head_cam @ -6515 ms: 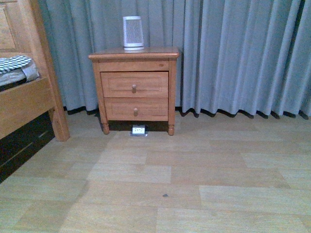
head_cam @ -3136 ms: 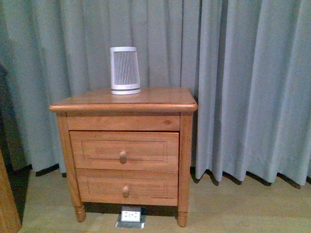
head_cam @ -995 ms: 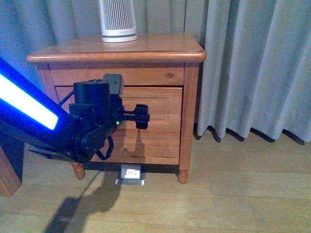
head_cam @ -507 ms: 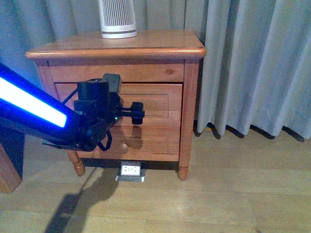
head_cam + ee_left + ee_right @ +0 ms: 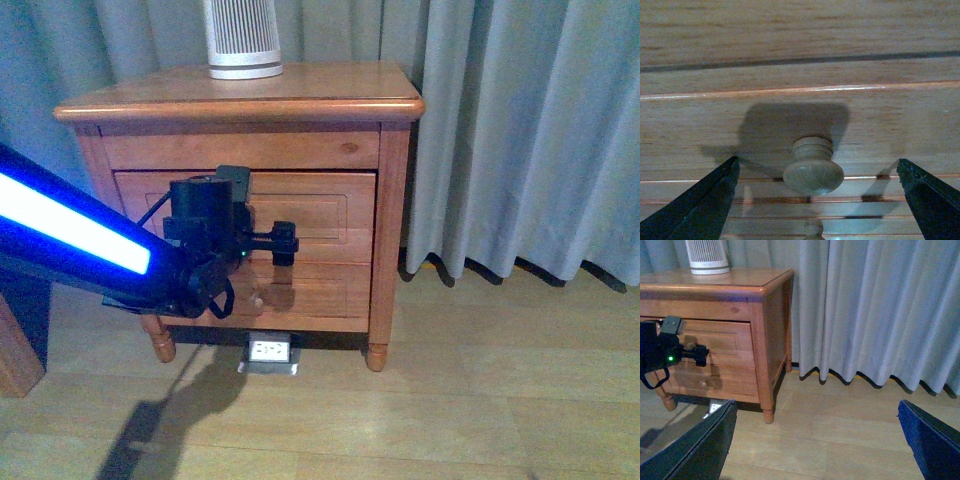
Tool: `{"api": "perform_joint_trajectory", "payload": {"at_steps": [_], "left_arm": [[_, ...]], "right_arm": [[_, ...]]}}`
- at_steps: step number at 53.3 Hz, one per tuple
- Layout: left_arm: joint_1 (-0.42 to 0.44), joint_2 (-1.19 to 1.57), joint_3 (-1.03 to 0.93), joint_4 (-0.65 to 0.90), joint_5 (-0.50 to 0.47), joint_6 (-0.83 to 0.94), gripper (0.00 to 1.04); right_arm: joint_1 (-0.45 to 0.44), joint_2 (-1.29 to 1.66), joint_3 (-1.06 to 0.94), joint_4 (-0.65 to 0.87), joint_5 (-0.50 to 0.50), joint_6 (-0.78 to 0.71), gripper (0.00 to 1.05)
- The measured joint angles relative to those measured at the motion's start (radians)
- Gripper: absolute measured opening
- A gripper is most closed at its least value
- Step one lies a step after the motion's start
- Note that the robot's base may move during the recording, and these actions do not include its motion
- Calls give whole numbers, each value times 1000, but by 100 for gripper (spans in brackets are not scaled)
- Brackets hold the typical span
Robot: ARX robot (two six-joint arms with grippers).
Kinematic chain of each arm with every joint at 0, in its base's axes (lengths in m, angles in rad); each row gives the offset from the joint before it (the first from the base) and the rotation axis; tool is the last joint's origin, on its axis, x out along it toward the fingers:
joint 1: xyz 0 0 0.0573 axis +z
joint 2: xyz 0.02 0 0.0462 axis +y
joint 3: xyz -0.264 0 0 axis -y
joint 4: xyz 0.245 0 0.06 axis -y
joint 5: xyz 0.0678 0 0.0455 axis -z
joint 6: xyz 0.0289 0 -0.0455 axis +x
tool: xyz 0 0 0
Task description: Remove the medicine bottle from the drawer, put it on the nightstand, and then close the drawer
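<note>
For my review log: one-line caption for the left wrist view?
Open left gripper flanks the upper drawer's round knob, not yet touching it.

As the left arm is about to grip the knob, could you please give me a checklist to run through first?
1. Left gripper open: ok, fingers spread either side of the knob.
2. Knob centred between them: ok.
3. Correct drawer: ok, the upper one.
4. Grip made: not ok, neither finger touches the knob.
5. Medicine bottle inside: cannot tell, drawer shut.
6. Right gripper clear: ok, open, away from the nightstand.
</note>
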Motion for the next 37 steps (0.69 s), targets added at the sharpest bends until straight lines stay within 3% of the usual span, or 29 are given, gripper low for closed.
{"api": "perform_joint_trajectory", "payload": {"at_steps": [37], "left_arm": [[6, -12, -19, 16, 14, 14, 98]], "right_arm": [[0, 0, 0, 0, 0, 0, 98]]}}
